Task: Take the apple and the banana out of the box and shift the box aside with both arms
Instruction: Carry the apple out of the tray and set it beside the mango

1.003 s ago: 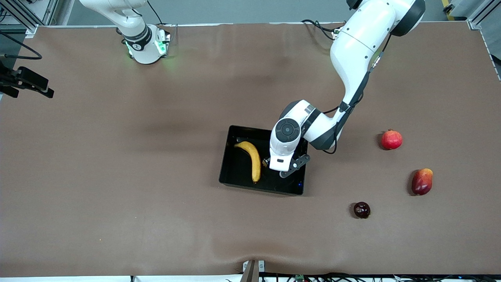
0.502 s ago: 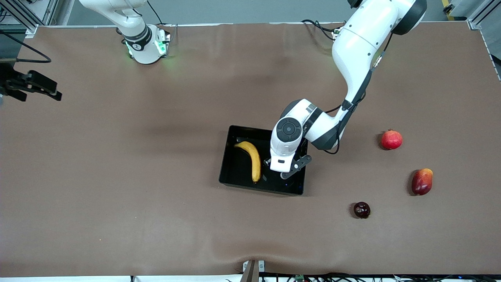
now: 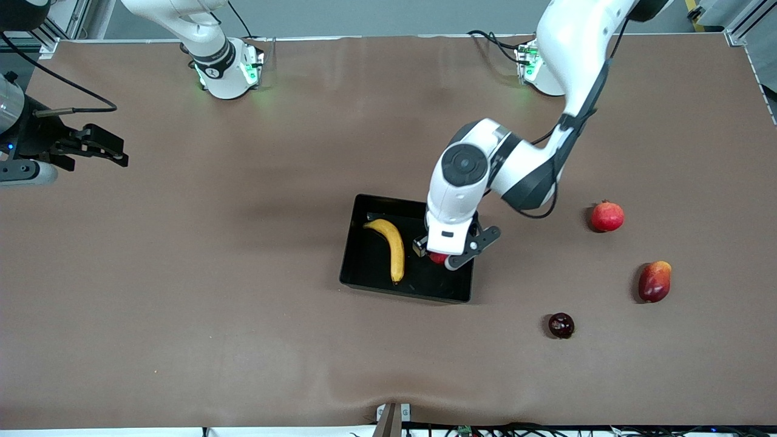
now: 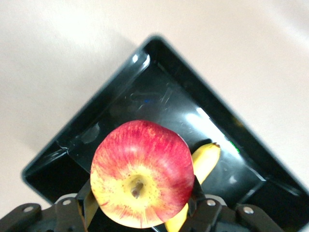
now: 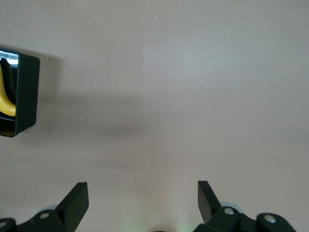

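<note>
Left gripper [image 4: 140,212] has clamped the apple [image 4: 142,174] and I've lifted it above the box [image 3: 364,276] mid-frame, banana [image 3: 390,246] still inside; right gripper [image 5: 142,195] hangs open upper left, creeping inward.

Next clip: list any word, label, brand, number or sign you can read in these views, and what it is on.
None readable.
Right arm base: a small dark round mark on its band, too small to read.
Apple, held in the left gripper above the box: no sticker.
Banana: no label.
</note>
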{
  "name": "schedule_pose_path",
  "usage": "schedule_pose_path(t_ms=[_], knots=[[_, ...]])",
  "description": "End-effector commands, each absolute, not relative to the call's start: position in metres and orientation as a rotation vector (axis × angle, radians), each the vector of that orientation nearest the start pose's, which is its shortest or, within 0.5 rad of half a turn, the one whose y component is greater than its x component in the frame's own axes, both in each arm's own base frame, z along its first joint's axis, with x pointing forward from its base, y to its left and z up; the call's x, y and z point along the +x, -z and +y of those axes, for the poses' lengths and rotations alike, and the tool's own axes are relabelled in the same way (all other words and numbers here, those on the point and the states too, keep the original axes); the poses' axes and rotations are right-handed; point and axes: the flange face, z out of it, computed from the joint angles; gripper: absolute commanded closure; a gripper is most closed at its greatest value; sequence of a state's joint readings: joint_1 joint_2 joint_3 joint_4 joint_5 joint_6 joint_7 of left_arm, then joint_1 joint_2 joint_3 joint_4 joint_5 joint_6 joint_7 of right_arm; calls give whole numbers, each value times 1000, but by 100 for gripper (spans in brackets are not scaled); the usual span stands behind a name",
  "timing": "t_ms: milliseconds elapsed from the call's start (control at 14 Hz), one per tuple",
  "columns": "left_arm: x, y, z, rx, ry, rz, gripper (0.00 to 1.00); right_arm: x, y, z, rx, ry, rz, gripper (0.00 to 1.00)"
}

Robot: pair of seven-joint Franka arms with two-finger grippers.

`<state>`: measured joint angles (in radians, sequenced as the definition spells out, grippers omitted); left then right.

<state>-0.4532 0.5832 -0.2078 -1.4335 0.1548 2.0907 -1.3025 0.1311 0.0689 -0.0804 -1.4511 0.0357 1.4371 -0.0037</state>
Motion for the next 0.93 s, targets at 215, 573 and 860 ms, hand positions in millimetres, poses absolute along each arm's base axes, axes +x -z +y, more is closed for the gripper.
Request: schedule_pose_path(t_ms=[215,573,860], knots=[[620,-429,-311,-3037,133,-703,100,562,-637,30,-3119,-101,-64,0],[645,-403,-200,-2996,-20,-543,100,565,-636,30,-3120,-87,-64,0],[654,-359,-112,-2968,-110,-602,100,577,-625,34,-3119,-63,-68,0]])
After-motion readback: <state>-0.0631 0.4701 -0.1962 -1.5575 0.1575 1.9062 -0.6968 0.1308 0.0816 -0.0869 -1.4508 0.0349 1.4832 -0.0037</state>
